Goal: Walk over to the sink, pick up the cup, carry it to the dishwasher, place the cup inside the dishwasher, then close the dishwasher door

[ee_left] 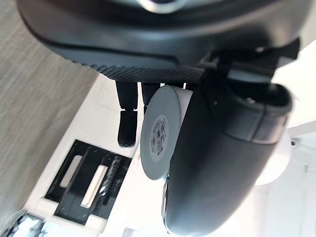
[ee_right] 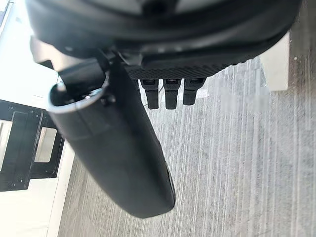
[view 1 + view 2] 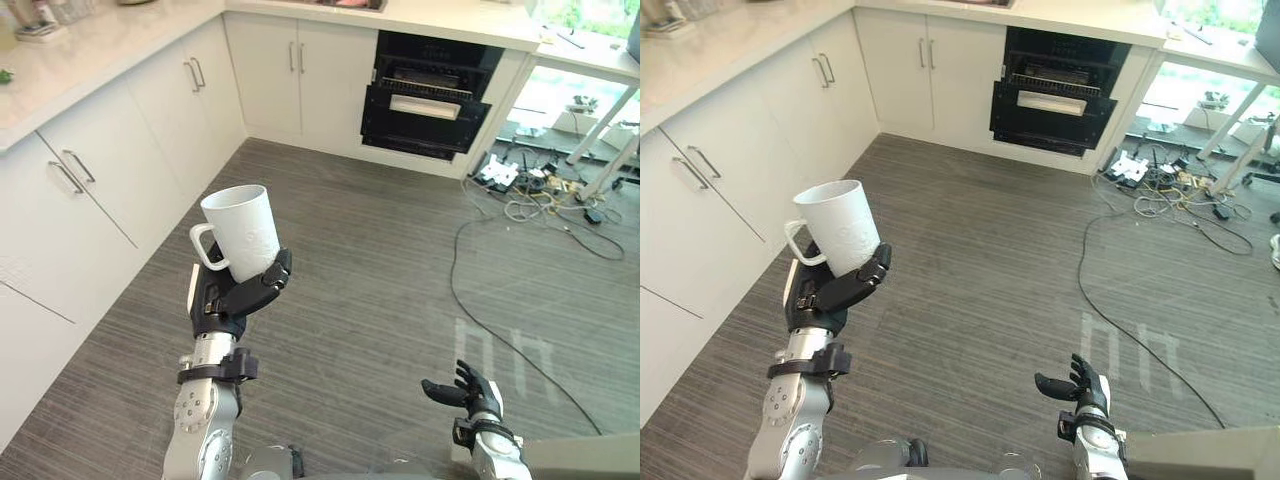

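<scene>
A white cup [image 3: 242, 231] with a handle is held upright above the floor, my left hand [image 3: 243, 293] shut on its lower part. In the left wrist view the cup's round base [image 1: 159, 136] shows between the thumb and the fingers [image 1: 127, 128]. The dishwasher [image 3: 430, 95] stands across the room under the far counter, black, with its door partly open and a rack showing inside. My right hand [image 3: 470, 391] hangs low at the front right, fingers relaxed and holding nothing; its fingers [image 2: 170, 94] also show over the floor in the right wrist view.
White cabinets [image 3: 120, 170] run along the left under a pale counter [image 3: 70, 60] and across the back. Loose cables and a power strip [image 3: 500, 175] lie on the floor right of the dishwasher, near table legs [image 3: 600, 130]. Grey plank floor [image 3: 380, 270] lies between me and the dishwasher.
</scene>
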{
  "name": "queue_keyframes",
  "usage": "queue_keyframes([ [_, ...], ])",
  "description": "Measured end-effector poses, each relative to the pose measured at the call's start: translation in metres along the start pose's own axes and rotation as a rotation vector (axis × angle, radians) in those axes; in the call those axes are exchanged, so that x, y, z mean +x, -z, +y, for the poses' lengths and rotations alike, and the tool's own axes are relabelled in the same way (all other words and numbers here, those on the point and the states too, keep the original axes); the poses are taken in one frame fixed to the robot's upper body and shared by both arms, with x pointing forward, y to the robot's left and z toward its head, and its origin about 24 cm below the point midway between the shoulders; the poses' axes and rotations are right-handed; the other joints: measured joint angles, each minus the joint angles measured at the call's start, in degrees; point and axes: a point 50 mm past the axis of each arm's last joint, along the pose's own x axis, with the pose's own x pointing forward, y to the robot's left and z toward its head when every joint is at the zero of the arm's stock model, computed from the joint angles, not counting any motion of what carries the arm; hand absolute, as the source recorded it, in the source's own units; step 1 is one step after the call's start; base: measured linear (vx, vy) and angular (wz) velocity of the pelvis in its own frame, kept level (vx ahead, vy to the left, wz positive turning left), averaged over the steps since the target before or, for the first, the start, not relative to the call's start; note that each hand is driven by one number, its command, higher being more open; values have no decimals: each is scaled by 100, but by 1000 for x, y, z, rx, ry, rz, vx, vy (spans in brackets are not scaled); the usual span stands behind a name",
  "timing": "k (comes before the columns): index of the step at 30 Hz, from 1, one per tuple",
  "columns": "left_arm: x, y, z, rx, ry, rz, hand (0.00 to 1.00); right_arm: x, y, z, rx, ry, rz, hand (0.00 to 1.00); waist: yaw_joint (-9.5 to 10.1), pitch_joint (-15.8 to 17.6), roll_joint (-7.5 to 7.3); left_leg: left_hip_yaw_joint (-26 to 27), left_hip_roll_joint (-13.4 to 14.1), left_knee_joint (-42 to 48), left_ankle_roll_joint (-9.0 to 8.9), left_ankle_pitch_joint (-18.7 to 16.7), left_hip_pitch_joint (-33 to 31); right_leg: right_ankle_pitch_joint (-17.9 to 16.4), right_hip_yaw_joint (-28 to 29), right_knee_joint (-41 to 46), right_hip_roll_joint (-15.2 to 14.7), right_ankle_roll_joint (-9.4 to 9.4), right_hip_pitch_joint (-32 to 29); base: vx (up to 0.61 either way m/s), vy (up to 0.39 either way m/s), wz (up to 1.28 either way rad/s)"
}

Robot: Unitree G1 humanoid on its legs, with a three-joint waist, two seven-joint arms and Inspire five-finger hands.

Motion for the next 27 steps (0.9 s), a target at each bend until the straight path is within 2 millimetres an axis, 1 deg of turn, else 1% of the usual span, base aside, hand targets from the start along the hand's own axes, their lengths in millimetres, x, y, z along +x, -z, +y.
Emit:
queue_keyframes([
  [1,0,-4,-1,2,5,-15,30,0,1,2,1,-4,7,90,-70,32,10,-165,-63,-1,113,-77,85,62,413,662,44,-145,-336,260,145,63],
  [2,0,-5,-1,3,10,-19,30,-1,2,3,1,-7,9,90,-107,39,19,-319,-66,-23,182,-160,216,-40,683,965,254,-67,-509,279,109,62],
  [3,0,-5,-1,6,10,-22,30,-2,0,3,-1,-8,-1,90,-107,44,21,-372,-66,-67,176,-194,297,-86,743,1014,347,-83,-599,323,53,47],
  [4,1,-6,0,11,9,-25,30,-3,-7,3,-11,-9,-36,90,-111,54,31,-443,-84,-226,134,-225,474,-132,765,891,521,-103,-815,352,28,29],
  [5,1,-6,0,13,12,-28,30,-2,-16,2,-12,-6,-78,90,-123,52,25,-496,-99,-426,48,-216,665,-134,721,557,671,-94,-1060,365,20,26],
  [6,1,-6,0,14,16,-28,30,-2,-21,2,-11,-5,-98,90,-137,54,30,-531,-103,-536,-28,-197,759,-129,677,322,750,-91,-1192,403,4,29],
  [7,3,-6,-2,18,30,-29,30,-2,-27,1,-11,-1,-127,90,-171,56,35,-605,-90,-725,-177,-163,945,-53,559,-285,898,-61,-1415,462,-17,44],
  [8,4,-6,-3,18,41,-29,30,-2,-32,0,-13,3,-143,90,-254,54,37,-734,-81,-878,-285,-219,1129,327,548,-956,1068,-135,-1559,501,-32,60],
  [9,5,-5,-3,18,41,-27,30,-2,-32,-2,-17,7,-145,90,-314,57,63,-840,-54,-904,-351,-258,1227,664,593,-1089,1174,-180,-1582,597,-64,76],
  [10,6,-1,-5,9,44,-14,30,-1,-32,-7,-33,20,-144,90,-401,15,214,-1021,119,-941,-517,-355,1368,932,600,-1155,1336,-186,-1522,667,-74,52],
  [11,7,3,-6,-5,34,-6,30,-1,-36,-8,-41,22,-158,90,-349,-46,365,-1110,320,-918,-699,-298,1409,940,410,-1076,1436,-190,-1407,674,-74,40],
  [12,8,4,-7,-13,31,-3,30,-1,-39,-9,-42,23,-167,90,-375,-38,386,-1168,359,-853,-798,-172,1434,933,353,-896,1416,-199,-1394,658,-84,38],
  [13,9,10,-11,-40,23,10,30,-2,-44,-11,-43,26,-194,90,-513,65,327,-1247,267,-486,-807,190,1548,745,183,-27,1274,-405,-1522,702,-195,58],
  [14,7,13,-12,-55,11,18,30,-8,-44,-13,-39,29,-216,90,-479,19,474,-1190,565,719,-761,280,1336,723,96,-774,1617,-522,-1135,650,-229,68],
  [15,8,11,-16,-70,28,8,30,-13,-45,-14,-35,38,-240,90,-474,93,561,-1080,836,1979,-697,600,904,680,11,-1384,1819,-509,-647,467,-238,29],
  [16,6,11,-19,-78,34,9,30,-14,-48,-14,-36,46,-254,90,-400,109,626,-1019,1073,2639,-639,585,598,730,9,-1449,2004,-585,-497,391,-118,-4],
  [17,6,8,-20,-67,58,2,30,-16,-49,-10,-19,42,-262,90,-238,98,648,-823,1300,3449,-619,427,136,631,119,-1678,2169,-737,-85,556,-97,-35],
  [18,6,5,-20,-62,64,-6,30,-17,-52,-1,-8,23,-275,90,-101,125,510,-685,1313,3630,-483,221,-303,616,255,-2014,2185,-762,352,596,-62,-29],
  [19,6,3,-20,-63,63,-14,30,-18,-53,2,-3,14,-283,90,-53,137,454,-618,1278,3548,-456,117,-518,619,298,-2204,2160,-758,567,572,-57,-20],
  [20,6,2,-20,-67,60,-21,30,-19,-54,4,-1,3,-294,90,15,129,410,-516,1196,3191,-492,-28,-805,619,362,-2429,2106,-758,826,646,17,-17],
  [21,6,2,-19,-68,52,-25,30,-15,-59,6,0,-1,-304,90,61,147,377,-565,878,2174,-519,-95,-1163,617,475,-2734,1997,-758,1214,632,69,-21],
  [22,6,1,-18,-67,48,-27,30,-12,-61,7,-1,-2,-302,90,72,167,345,-636,733,1699,-553,-69,-1276,614,535,-2829,1927,-755,1332,619,163,-39],
  [23,7,0,-17,-63,43,-30,30,-7,-65,8,-2,-2,-297,90,123,166,347,-796,485,760,-675,163,-1458,586,677,-2992,1810,-714,1540,527,221,-61],
  [24,7,-1,-16,-61,38,-37,30,-5,-66,9,-5,-2,-293,90,186,163,350,-862,339,-143,-689,617,-1507,445,860,-3082,1698,-493,1751,542,248,-70],
  [25,7,-2,-16,-61,38,-42,30,-5,-65,8,-7,-3,-292,90,209,153,366,-865,323,-511,-629,952,-1506,308,948,-3098,1664,-343,1873,565,293,-72],
  [26,7,-4,-17,-59,44,-48,30,-6,-60,8,-9,-2,-273,90,232,90,362,-782,321,-285,-403,1701,-1470,-16,1126,-3058,1540,-128,2085,471,252,-49],
  [27,7,-5,-17,-59,49,-51,30,-6,-57,8,-9,-2,-262,90,210,69,304,-723,285,43,-232,1592,-1535,-142,1173,-2979,1471,-77,2141,599,311,-40],
])
